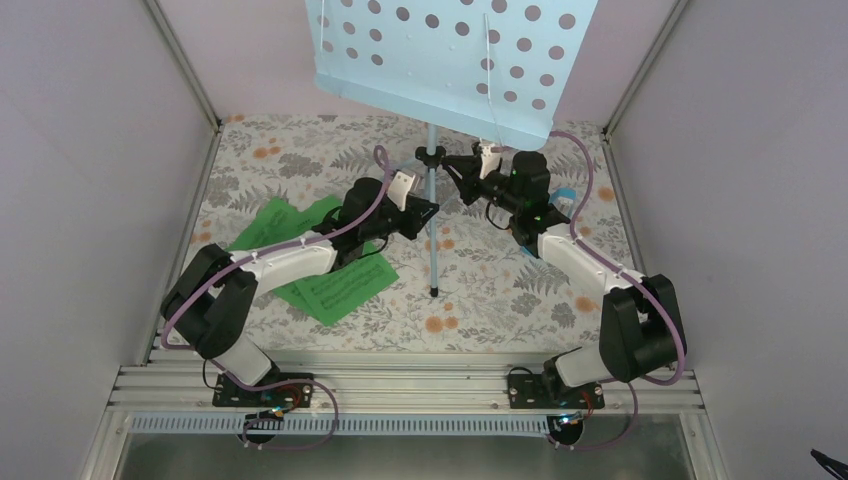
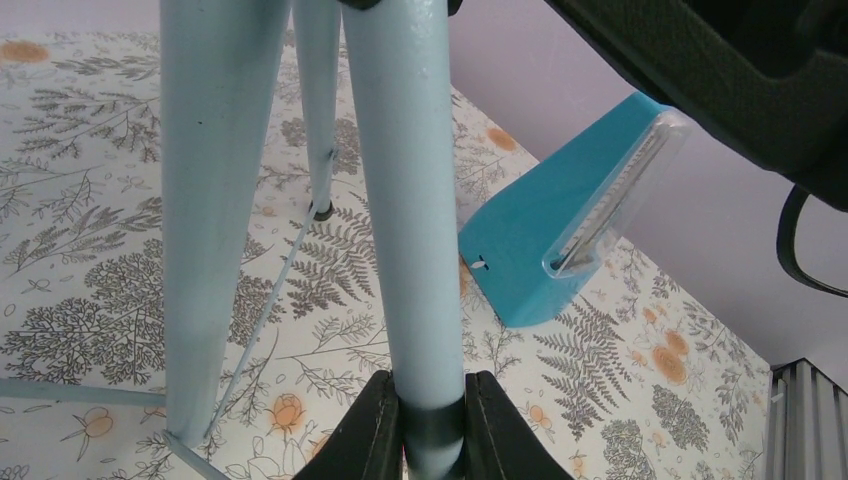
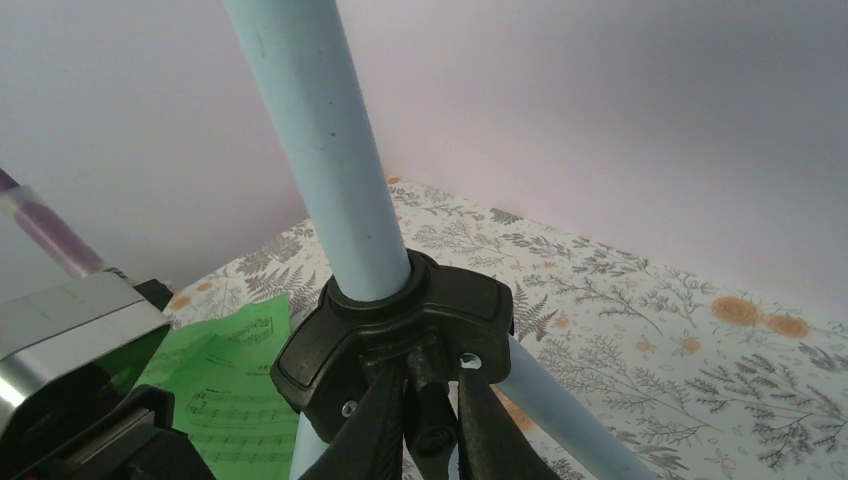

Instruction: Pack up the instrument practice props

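Where the surface (image 1: 480,310) runs nearest the arms' bases, the green sheet-music pages (image 1: 345,285) lie fanned flat at the left, partly under the left forearm. Their printed staves show, but the notes are too small to read. Just beyond, the left pincer (image 2: 432,405) is clamped on one pale blue tube of the music stand (image 1: 433,250), its fingers (image 2: 375,435) pressed to either side of a dark band on the tube. The right pincer (image 3: 432,425) is closed on a black tab beneath the stand's black hub (image 3: 400,320), where the tubes meet. Past the legs, the blue metronome (image 2: 530,240) sits on the surface, apart from both pincers. Farthest, the hole-punched desk (image 1: 450,60) tilts overhead.
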### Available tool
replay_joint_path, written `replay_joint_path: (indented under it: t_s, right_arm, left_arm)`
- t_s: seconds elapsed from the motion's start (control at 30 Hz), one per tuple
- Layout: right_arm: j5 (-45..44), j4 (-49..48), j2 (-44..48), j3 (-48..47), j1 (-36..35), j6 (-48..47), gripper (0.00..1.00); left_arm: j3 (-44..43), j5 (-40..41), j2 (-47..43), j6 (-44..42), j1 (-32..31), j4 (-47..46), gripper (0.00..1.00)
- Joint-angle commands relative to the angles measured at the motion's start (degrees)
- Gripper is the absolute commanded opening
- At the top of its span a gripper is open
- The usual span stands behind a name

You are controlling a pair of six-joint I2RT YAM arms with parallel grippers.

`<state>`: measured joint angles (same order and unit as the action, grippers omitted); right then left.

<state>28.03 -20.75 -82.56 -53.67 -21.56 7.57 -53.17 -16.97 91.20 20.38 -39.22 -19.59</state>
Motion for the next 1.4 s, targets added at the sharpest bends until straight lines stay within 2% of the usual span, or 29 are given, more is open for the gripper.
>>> replay_joint_path:
  t_s: [0.0, 0.2, 0.47, 0.87, 1.2, 1.27, 1.37]
  right_arm:
    - [2.05, 0.89, -0.67, -1.55, 0.38, -5.6, 0.13]
    - [2.04, -0.84, 2.05, 1.79, 0.38, -12.13, 0.12]
    - [-3.24, -0.86, 7.5, 6.49, -0.13, -24.77, 0.07]
    - [-23.51, 1.44, 9.98, 7.48, -4.33, -42.93, 0.06]
    - [-38.56, -6.44, 9.9, 10.68, -8.1, -55.64, 0.06]
    - [-40.67, -9.56, 10.15, 11.67, -8.76, -57.51, 0.07]
    - [-39.13, -11.51, 11.4, 12.74, -9.3, -56.18, 0.18]
  left_arm:
    - [-0.19, 1.19, -1.54, -4.83, 0.11, 0.86, 0.03]
    - [-0.57, 0.02, -3.3, -8.42, 0.11, 5.98, 0.02]
    - [-1.11, -1.95, -6.49, -11.49, 0.12, 12.16, 0.02]
    - [-4.31, -4.37, -7.82, -13.81, 0.12, 18.78, 0.02]
    - [-3.55, -4.47, -8.05, -13.21, 0.14, 18.65, 0.02]
    - [-3.31, -4.41, -8.11, -12.77, 0.16, 18.29, 0.02]
    - [-2.88, -4.14, -8.16, -12.19, 0.15, 17.6, 0.02]
